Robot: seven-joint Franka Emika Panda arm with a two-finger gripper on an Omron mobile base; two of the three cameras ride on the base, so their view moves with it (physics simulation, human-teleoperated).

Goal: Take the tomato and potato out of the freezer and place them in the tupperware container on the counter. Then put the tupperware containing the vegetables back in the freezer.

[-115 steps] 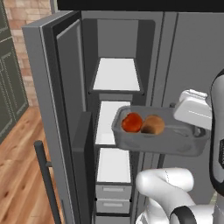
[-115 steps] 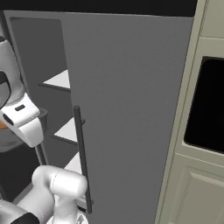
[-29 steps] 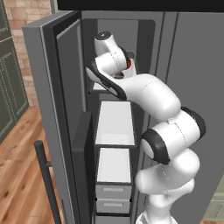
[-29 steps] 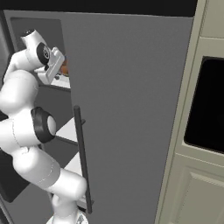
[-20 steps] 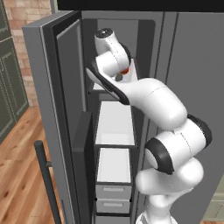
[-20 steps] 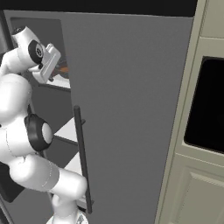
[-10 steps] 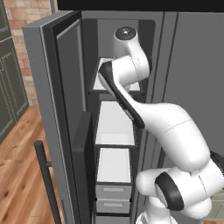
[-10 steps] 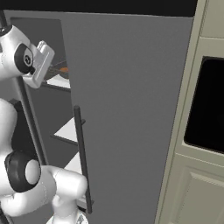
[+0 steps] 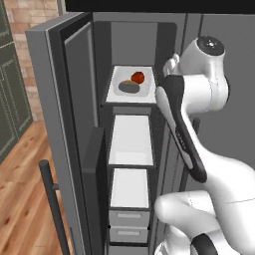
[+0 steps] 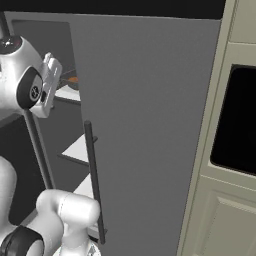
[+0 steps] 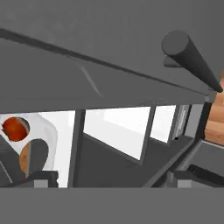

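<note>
On your far left in the left base view, the freezer [image 9: 74, 129] door stands swung open, its long dark bar handle [image 9: 52, 204] low beside the wood floor [image 9: 20, 199]. Moving right into the cabinet, the top white shelf [image 9: 130, 95] carries the tupperware container [image 9: 130, 88]. The tomato [image 9: 138, 77] sits at its right rear. A darker oval in front of it reads as the potato [image 9: 129, 88], touching or just beside the tomato; you cannot tell which. Two bare white shelves lie below, then small drawers [image 9: 128, 226] at the bottom.

Right of the shelves, the white arm rises and bends back toward the top shelf; the wrist is just outside the cabinet's right edge, apart from the container.

In the hand view, the tomato [image 11: 15, 128] and potato [image 11: 26, 162] show at the left edge inside the container [image 11: 48, 140], with the end effector [image 11: 111, 177] fingers set wide apart and nothing between them. The dark fingertips [image 11: 41, 177] frame the view's bottom.

In the right base view, the grey door panel [image 10: 145, 130] covers the middle, and an orange sliver [image 10: 73, 79] shows past the wrist.
</note>
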